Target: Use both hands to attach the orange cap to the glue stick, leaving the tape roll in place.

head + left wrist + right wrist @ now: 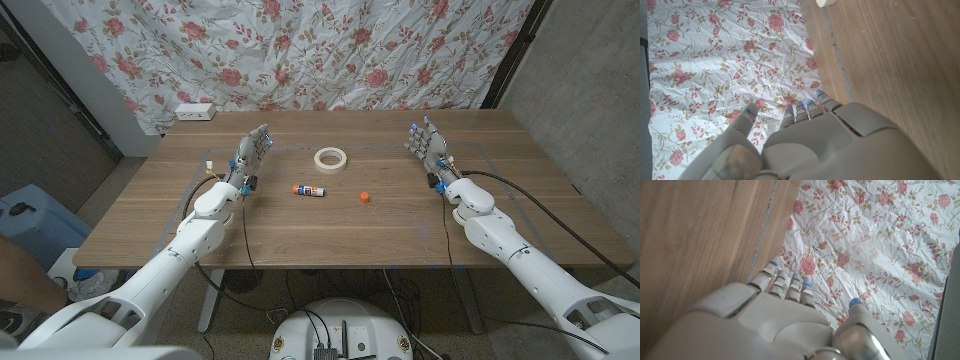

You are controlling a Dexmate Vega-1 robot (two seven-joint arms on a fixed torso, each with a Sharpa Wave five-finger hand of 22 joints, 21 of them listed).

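From the head camera, the left hand (252, 157) and right hand (429, 149) are held above the table (150, 215) at either side, fingers spread, holding nothing. Between them lie three things, touched by neither hand. The glue stick (310, 190) lies on its side, nearer the left hand; its label is too small to read. The cap (364, 197) sits just beside it, toward the right hand. The tape roll (331, 158) lies flat beyond both, roughly midway between the hands.

In the left wrist view, the left hand (805, 145) has its fingers (807, 107) straight and thumb apart, with the tape roll's (826, 2) edge beyond the fingertips, against a floral cloth (715, 60).

In the right wrist view, the right hand (770, 330) shows the same open spread.
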